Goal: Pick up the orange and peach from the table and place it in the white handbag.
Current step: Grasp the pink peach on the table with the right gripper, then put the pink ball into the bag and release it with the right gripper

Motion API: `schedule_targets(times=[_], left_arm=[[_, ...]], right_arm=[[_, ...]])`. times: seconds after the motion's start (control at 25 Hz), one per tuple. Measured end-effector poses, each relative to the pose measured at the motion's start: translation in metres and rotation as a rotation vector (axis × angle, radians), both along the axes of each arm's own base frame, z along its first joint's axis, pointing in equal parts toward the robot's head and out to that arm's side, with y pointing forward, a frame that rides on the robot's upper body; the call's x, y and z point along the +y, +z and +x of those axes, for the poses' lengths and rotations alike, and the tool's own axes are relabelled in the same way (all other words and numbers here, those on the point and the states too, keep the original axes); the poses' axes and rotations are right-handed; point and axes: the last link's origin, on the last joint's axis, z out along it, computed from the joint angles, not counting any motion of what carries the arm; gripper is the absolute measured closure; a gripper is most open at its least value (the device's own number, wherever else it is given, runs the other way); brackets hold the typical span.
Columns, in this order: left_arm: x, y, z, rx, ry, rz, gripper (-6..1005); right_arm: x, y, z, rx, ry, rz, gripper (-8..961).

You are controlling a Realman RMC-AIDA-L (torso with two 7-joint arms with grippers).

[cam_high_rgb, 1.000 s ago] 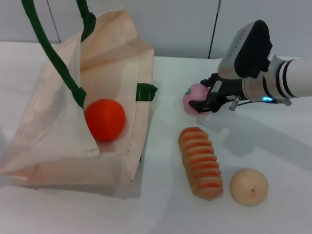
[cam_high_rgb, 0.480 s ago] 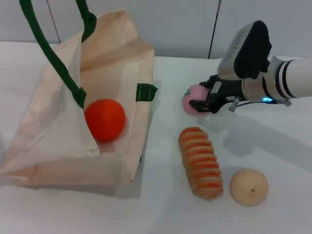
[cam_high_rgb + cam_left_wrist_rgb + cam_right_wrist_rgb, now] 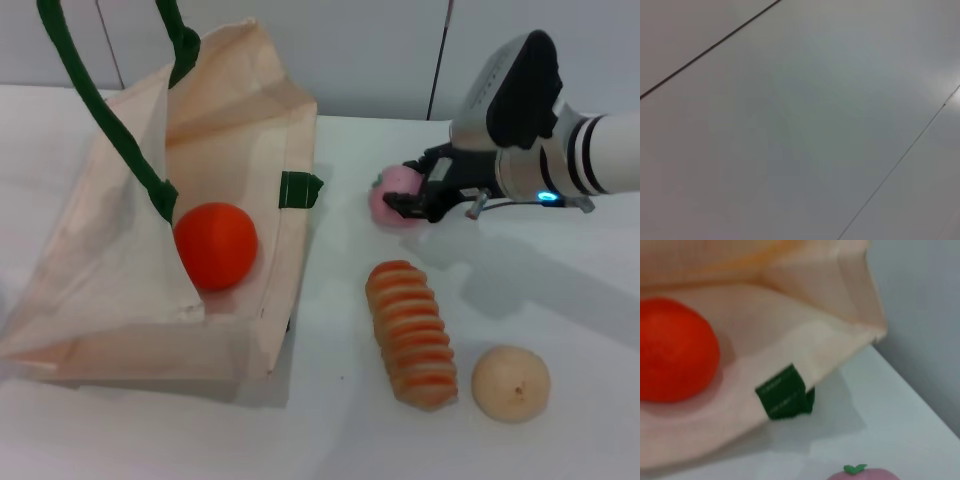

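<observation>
Cream cloth white handbag [image 3: 230, 150] with woven green handles [image 3: 110, 130], smooth matt orange [image 3: 215, 245], matt peach [image 3: 392, 198]

White right arm [image 3: 610, 155] with black bands, grey-and-black wrist housing behind the fingers, black gripper [image 3: 415, 200], small blue light.

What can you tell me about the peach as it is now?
The peach is a small, rounded pink fruit, smooth and matte, with a green leaf mark on top, seen in the right wrist view. It sits between the jaws of the right gripper, which close on it from the robot's right, hiding part of it. Whether it touches the table cannot be told. It lies right of the white handbag, beyond the striped bread roll.
</observation>
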Motion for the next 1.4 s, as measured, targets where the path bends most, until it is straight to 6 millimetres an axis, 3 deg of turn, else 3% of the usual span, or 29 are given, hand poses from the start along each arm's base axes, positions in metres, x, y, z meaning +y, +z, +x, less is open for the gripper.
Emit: schedule_targets(times=[0.56, 0.72, 1.08, 1.4], left_arm=[[0.000, 0.000, -0.003, 0.004, 0.017, -0.001, 890], [0.002, -0.001, -0.001, 0.004, 0.013, -0.004, 890], [0.006, -0.003, 0.006, -0.002, -0.004, -0.010, 890], [0.011, -0.011, 0.014, -0.002, -0.023, -0.041, 889]], right_arm=[[-0.009, 0.022, -0.046, 0.226, 0.134, -0.147, 556], [-0.012, 0.023, -0.063, 0.268, 0.185, -0.188, 556], [-0.017, -0.007, -0.104, 0.240, 0.268, -0.263, 559], [-0.015, -0.030, -0.127, 0.177, 0.295, -0.235, 566]])
